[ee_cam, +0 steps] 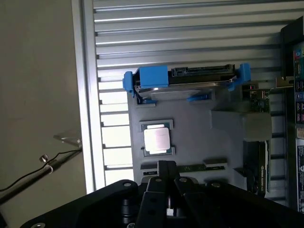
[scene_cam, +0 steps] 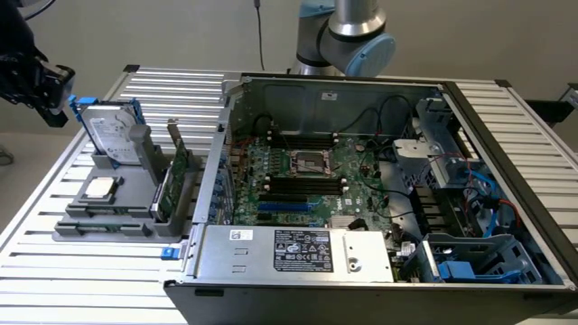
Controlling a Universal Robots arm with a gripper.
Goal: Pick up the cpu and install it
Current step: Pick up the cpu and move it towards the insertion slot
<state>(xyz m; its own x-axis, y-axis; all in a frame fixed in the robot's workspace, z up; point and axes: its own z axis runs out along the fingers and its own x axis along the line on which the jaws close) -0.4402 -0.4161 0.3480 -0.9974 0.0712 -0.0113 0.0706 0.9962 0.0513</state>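
The cpu [scene_cam: 101,188] [ee_cam: 157,138], a small square chip with a silvery top and a tan rim, lies flat in a recess of the grey holder [scene_cam: 126,223] on the slatted table. My black gripper [scene_cam: 43,91] hangs high at the exterior view's upper left, well above and apart from the cpu. In the wrist view the gripper [ee_cam: 166,166] has its fingers together with nothing between them. In the open computer case, the empty cpu socket [scene_cam: 312,162] sits at the middle of the green motherboard.
A silver hard drive with blue bracket [scene_cam: 113,135] [ee_cam: 185,80] stands upright on the holder behind the cpu. A thin green circuit card [scene_cam: 176,172] stands on edge between the cpu and the case wall [scene_cam: 212,183]. A thin cable [ee_cam: 33,173] hangs off the table edge.
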